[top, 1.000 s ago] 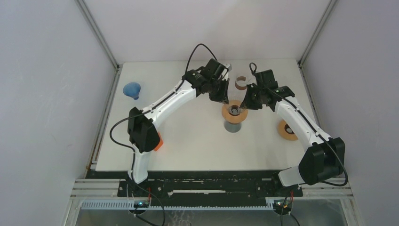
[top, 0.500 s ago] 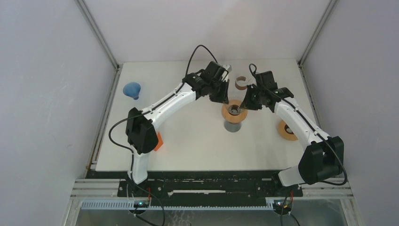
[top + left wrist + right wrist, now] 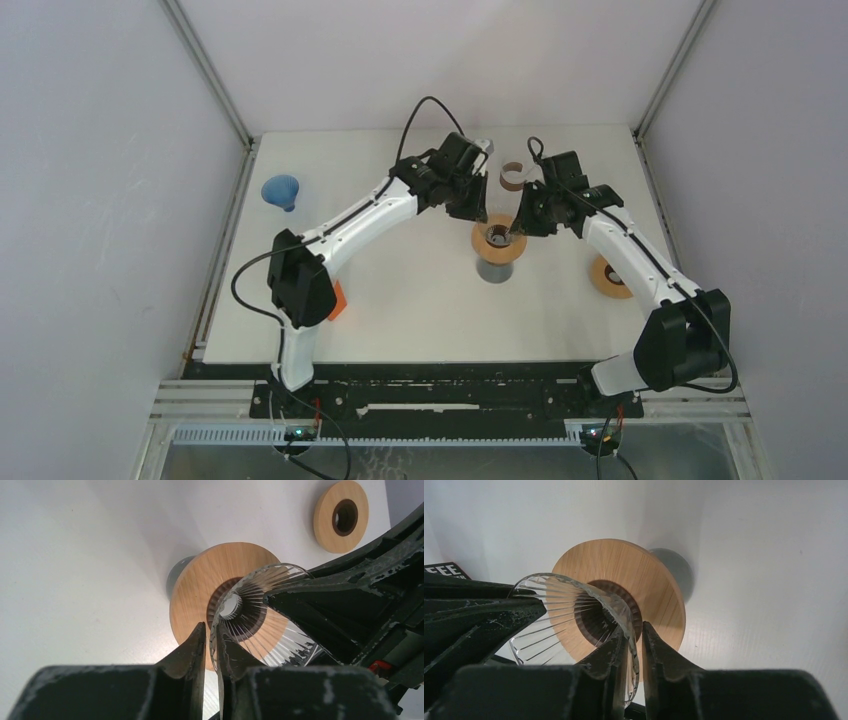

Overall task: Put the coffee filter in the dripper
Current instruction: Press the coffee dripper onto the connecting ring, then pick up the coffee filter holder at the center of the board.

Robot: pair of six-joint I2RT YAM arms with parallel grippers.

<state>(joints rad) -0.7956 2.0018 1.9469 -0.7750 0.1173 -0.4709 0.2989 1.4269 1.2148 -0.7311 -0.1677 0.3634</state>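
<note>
- The coffee filter point(image 3: 260, 605) is clear, with fine pale ribs fanning out from its centre.
- The wooden collar point(image 3: 200, 580) is light tan with a straight grain; its inner hole is dark brown.
- The base point(image 3: 494, 268) beneath it is grey.
- A second wooden ring point(image 3: 325, 517) is the same tan, with a dark brown bore.
- The funnel point(image 3: 281, 190) is blue.
- The open band point(image 3: 511, 177) is brown.
- The table point(image 3: 400, 300) is white.
- The left arm point(image 3: 350, 225) and right arm point(image 3: 625, 240) are white with black joints.
- The left gripper point(image 3: 211, 630) and right gripper point(image 3: 633, 630) are black, flecked with pale scuffs.
- A small orange piece point(image 3: 340, 300) shows beside the left arm.
</note>
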